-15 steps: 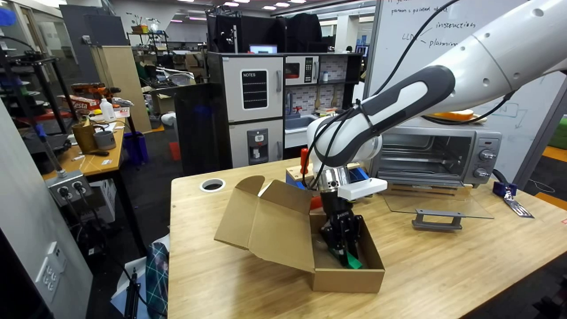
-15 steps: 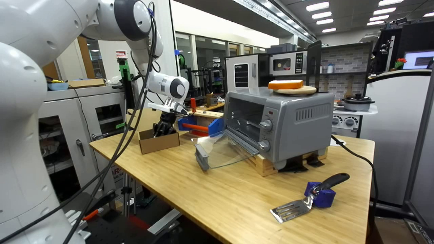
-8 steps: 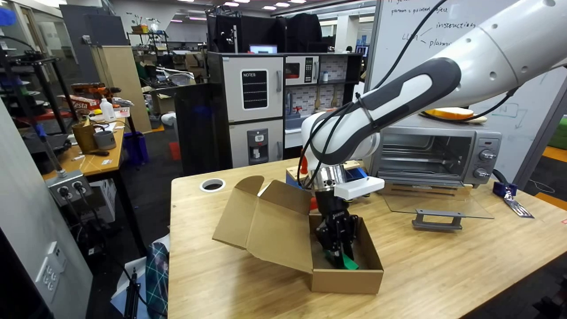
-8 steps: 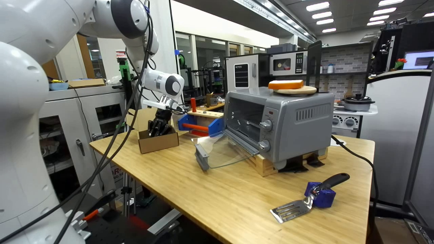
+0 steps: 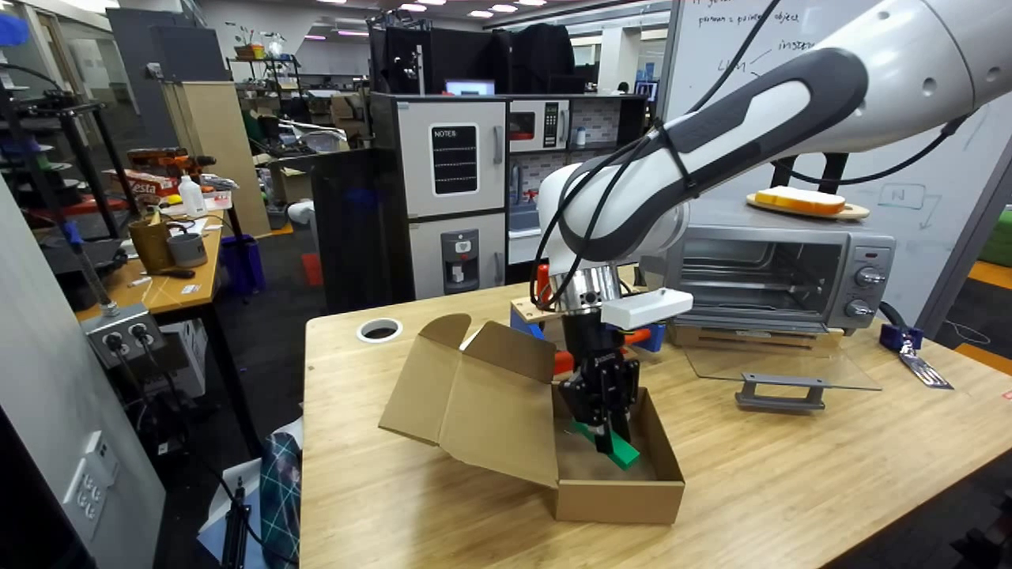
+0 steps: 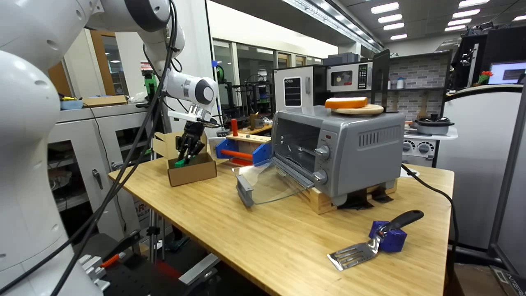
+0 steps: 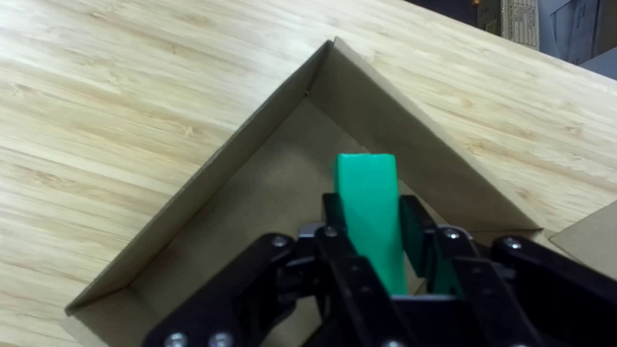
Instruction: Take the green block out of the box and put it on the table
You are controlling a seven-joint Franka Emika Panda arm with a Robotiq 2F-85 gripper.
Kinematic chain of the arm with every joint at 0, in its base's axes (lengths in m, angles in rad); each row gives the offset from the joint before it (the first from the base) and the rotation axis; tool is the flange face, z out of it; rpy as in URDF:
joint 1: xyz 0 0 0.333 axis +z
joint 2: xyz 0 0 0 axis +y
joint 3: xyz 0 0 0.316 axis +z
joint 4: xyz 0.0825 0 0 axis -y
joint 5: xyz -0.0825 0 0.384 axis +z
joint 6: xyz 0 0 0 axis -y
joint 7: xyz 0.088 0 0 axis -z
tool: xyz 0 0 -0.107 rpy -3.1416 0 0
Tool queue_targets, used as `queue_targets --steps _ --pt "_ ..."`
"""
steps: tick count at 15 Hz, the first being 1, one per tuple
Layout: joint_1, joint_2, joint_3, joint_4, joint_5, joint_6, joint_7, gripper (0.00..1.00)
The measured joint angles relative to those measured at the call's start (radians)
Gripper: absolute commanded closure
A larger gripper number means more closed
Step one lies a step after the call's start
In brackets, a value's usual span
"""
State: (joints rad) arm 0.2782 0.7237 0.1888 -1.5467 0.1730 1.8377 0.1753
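Table (image 5: 759, 474), box (image 5: 621, 503), gripper (image 7: 374, 214) seemingly clasping green block (image 7: 371, 221)

Robot arm (image 5: 759, 126): one
Pincer (image 7: 371, 205): one, with two fingers (image 7: 415, 226)
Green block (image 7: 370, 183): one, the same piece in all three views
Cardboard box (image 5: 621, 503): one
Counter (image 5: 443, 518) beneath the box: one
Ringed hole (image 5: 379, 331) in the counter: one
Toaster oven (image 6: 367, 160): one, with two front knobs (image 6: 322, 151)
Glass oven door (image 6: 277, 191): one, with one gray handle (image 6: 245, 190)
Spatula (image 6: 373, 244): one
Purple block (image 6: 393, 241): one
Bread-like slice (image 6: 346, 103): one
Round wooden board (image 6: 372, 110): one
Blue brackets (image 6: 261, 153) near the oven: two
Lidded pot (image 6: 433, 128): one
Microwave (image 6: 350, 78): one
Black notes panel (image 5: 455, 160): one, in both exterior views
Far counter (image 5: 154, 299): one, bearing two mugs (image 5: 186, 250), brown and gray
White bottle (image 5: 191, 199): one
Metal outlet box (image 5: 103, 328): one, with two plugs (image 5: 115, 342)
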Motion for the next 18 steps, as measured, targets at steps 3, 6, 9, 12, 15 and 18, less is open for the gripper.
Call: queue_targets --steps 3,6,9,12,15,18 --pt "0.000 -0.048 -0.001 -0.037 -0.004 0.006 0.003 0.92" --pt "0.000 -0.114 -0.002 -0.100 -0.006 0.024 0.023 0.92" --pt "-0.001 -0.200 -0.010 -0.209 -0.002 0.075 0.059 0.92" --pt "-0.011 -0.281 -0.030 -0.342 0.016 0.135 0.106 0.92" --pt "-0.033 -0.337 -0.053 -0.468 0.049 0.196 0.148 0.92" --pt "-0.056 -0.374 -0.075 -0.550 0.069 0.243 0.186 0.92"
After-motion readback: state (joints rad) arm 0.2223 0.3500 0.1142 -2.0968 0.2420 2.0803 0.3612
